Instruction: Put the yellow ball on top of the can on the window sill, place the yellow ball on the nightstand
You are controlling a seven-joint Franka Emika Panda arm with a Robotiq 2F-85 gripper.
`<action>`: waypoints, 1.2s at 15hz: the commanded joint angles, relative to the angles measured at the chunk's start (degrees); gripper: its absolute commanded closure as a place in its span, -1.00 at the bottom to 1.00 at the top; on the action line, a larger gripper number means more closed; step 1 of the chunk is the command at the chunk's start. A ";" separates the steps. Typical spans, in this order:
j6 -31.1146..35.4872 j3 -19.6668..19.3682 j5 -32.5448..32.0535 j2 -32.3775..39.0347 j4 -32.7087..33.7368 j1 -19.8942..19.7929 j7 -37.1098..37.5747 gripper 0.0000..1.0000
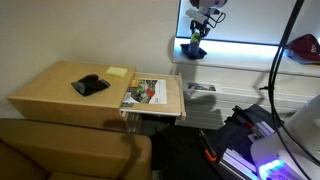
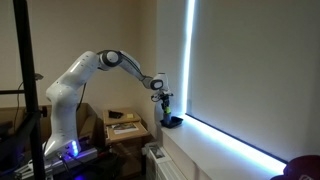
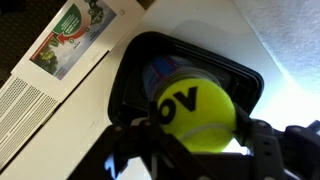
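The yellow ball (image 3: 194, 116) is a tennis ball with black letters. In the wrist view it sits between my gripper's (image 3: 196, 130) fingers, just above a blue can (image 3: 160, 74) that stands in a black tray (image 3: 135, 60) on the white window sill (image 3: 80, 110). In an exterior view my gripper (image 1: 198, 28) hangs over the can (image 1: 193, 47) on the sill. In the other exterior view the gripper (image 2: 164, 100) is above the can (image 2: 168, 118). The wooden nightstand (image 1: 70, 90) stands at the left, away from the gripper.
A black object (image 1: 90, 85) and a yellow pad (image 1: 117, 72) lie on the nightstand. A magazine (image 1: 146, 93) lies in the nightstand's open drawer. The bright window (image 2: 215, 70) is behind the sill.
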 commanded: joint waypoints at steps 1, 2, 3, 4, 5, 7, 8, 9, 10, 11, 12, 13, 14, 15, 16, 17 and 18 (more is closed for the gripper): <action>0.37 0.04 -0.32 0.77 0.33 -0.50 0.58 -0.86; 0.06 0.01 -0.35 0.55 0.14 -0.61 0.34 -0.94; -0.41 0.01 -0.26 0.17 -0.01 -0.72 0.24 -1.00; -0.72 -0.10 -0.31 -0.14 -0.15 -0.56 0.54 -1.00; -0.59 0.18 -0.07 -0.35 -0.27 -0.53 0.32 -1.00; -1.85 -0.04 -0.34 -0.72 -0.32 -0.08 1.12 -1.00; -3.44 -0.39 -0.91 -0.99 -0.29 0.64 2.18 -1.00; -5.24 -0.49 -1.28 -1.44 -0.27 0.84 2.47 -1.00; -7.65 -0.97 -2.14 -2.04 -0.22 1.37 3.54 -1.00; -9.08 -1.29 -2.84 -2.50 -0.14 1.79 4.78 -1.00; -10.05 -1.19 -3.21 -2.60 0.24 1.84 5.59 -1.00; -10.68 -1.45 -4.00 -2.55 0.68 2.22 7.25 -1.00; -10.88 -1.45 -4.64 -2.76 0.73 2.45 8.50 -1.00; -10.89 -1.25 -5.04 -2.97 0.66 2.61 9.71 -1.00; -10.65 -1.35 -5.67 -2.90 0.73 2.99 11.27 -1.00; -10.35 -1.39 -6.24 -2.89 0.72 3.30 12.70 -1.00; -10.26 -1.09 -6.38 -3.07 0.65 3.31 13.57 -1.00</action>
